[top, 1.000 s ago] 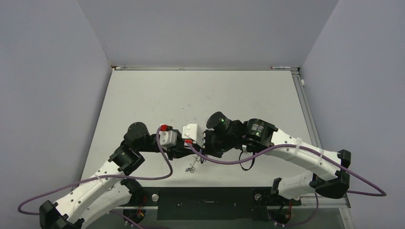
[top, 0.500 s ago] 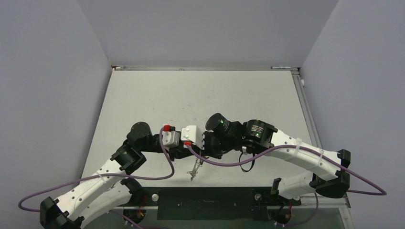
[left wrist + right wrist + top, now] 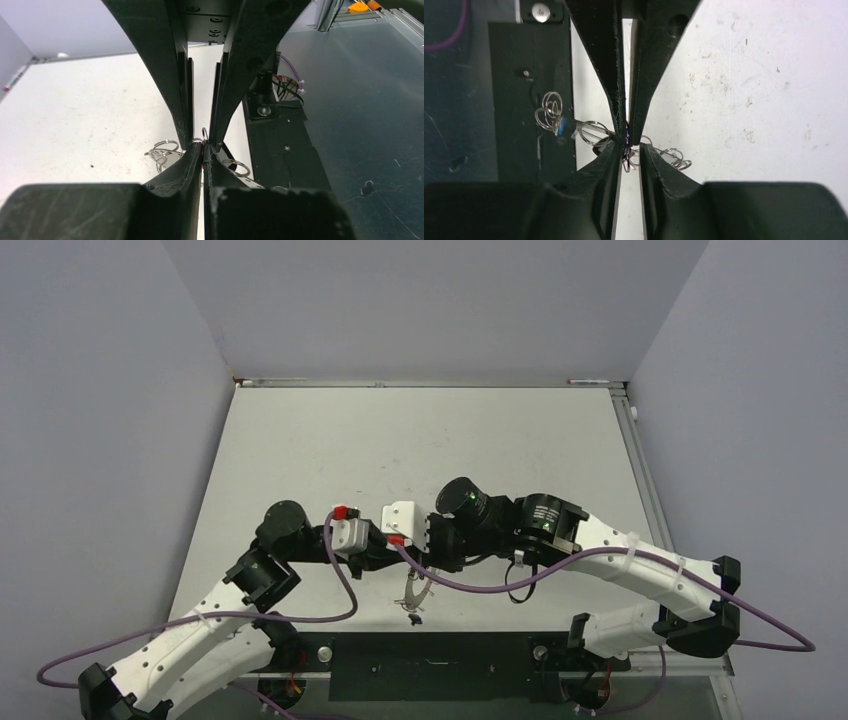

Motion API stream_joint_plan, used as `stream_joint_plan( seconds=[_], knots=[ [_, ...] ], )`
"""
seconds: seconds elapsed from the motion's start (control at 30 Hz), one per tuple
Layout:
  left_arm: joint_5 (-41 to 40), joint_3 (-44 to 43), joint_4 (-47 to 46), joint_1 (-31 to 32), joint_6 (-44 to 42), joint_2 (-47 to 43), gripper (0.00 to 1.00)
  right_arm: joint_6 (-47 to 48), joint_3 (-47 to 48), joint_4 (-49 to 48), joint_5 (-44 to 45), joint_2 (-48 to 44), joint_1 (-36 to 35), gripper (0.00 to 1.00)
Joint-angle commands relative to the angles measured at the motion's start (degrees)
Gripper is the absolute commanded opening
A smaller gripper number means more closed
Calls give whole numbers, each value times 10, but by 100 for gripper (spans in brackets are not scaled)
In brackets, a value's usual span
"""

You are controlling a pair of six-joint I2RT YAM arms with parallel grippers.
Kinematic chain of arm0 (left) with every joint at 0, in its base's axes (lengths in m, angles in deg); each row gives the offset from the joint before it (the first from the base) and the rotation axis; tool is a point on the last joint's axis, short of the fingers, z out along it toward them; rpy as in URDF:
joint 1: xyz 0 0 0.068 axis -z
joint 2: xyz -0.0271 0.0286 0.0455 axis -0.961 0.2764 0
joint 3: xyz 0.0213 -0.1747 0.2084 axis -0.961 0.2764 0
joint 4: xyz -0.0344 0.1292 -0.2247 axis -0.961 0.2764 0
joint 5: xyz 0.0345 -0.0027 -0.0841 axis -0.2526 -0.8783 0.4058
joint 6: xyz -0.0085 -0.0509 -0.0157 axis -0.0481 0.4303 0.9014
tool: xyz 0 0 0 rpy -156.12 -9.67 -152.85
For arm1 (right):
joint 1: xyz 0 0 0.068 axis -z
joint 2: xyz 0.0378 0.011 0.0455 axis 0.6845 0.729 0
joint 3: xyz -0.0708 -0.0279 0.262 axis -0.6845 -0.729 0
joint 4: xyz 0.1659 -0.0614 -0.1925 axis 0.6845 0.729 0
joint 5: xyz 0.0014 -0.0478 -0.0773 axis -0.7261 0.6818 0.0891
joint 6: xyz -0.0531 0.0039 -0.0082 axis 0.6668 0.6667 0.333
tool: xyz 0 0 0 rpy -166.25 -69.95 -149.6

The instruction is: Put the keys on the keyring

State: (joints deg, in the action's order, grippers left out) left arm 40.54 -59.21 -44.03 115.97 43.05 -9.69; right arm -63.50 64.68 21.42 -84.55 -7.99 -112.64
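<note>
I have the left gripper (image 3: 203,152) and right gripper (image 3: 627,148) nose to nose, the right slightly open, the left pressed tight on the keyring (image 3: 413,592), which dangles below them by the table's (image 3: 300,440) near edge (blue tag (image 3: 562,126) showing); the key I cannot make out

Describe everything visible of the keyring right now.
The keyring is thin grey metal, fringed with small silvery wire loops, with one small blue tag. It appears lifted near the front edge of the table, loops dangling on both sides. The left end effector and right end effector meet nose to nose, the left closed on it, the right slightly open around it.
</note>
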Motion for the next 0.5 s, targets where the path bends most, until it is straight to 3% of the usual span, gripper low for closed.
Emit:
stream_joint_plan(
  seconds=[0.0, 0.17, 0.47],
  knots=[
    [-19, -7, -59, -12, 13, -34, 0, 3, -17, -95, 16, -55, -6, 30],
    [-24, -3, -87, -25, 33, -47, 0, 3, -41, -128, 32, -93, -5, 48],
    [-28, 12, -125, -33, 57, -72, 0, 2, -129, -241, 25, -185, -5, 49]
  ],
)
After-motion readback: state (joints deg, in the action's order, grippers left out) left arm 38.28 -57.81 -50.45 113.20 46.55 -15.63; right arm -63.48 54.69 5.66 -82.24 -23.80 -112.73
